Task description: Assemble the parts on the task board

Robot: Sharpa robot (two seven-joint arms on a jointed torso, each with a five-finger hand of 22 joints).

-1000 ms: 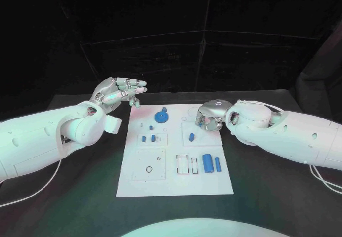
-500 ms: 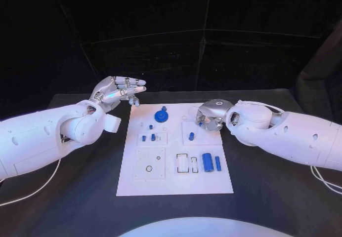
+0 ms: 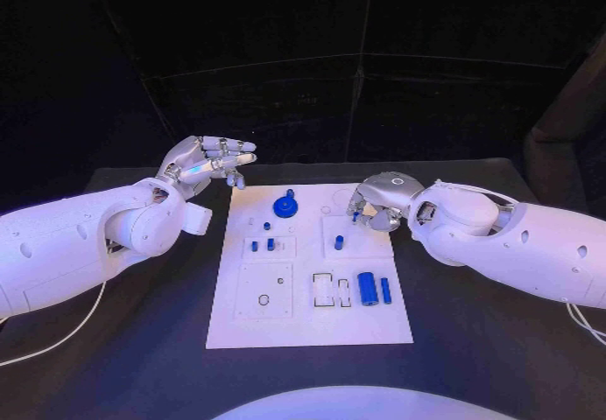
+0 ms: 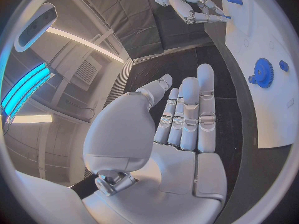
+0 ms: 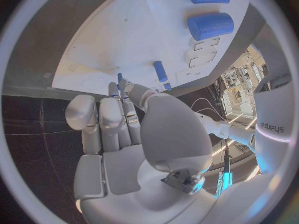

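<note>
The left hand (image 3: 205, 162) is seen raised above the black tabletop (image 3: 151, 350), just off the far left corner of the task board (image 3: 309, 324). Its fingers (image 4: 189, 114) are held straight and close together with the thumb apart, and nothing is held in it.

On the white board a blue gear (image 3: 288, 206) is found near the far edge, small blue pegs (image 3: 262, 245) below it, a short blue pin (image 3: 340, 243) toward the middle right, and a thick blue cylinder (image 3: 366, 289) beside a thinner blue rod (image 3: 385, 291) lower right.

The right hand (image 3: 375, 208) is poised over the board's far right part, fingers pointed down. In the right wrist view a small blue part (image 5: 119, 77) is seen at its fingertips (image 5: 124, 87), and the part is gripped.
</note>
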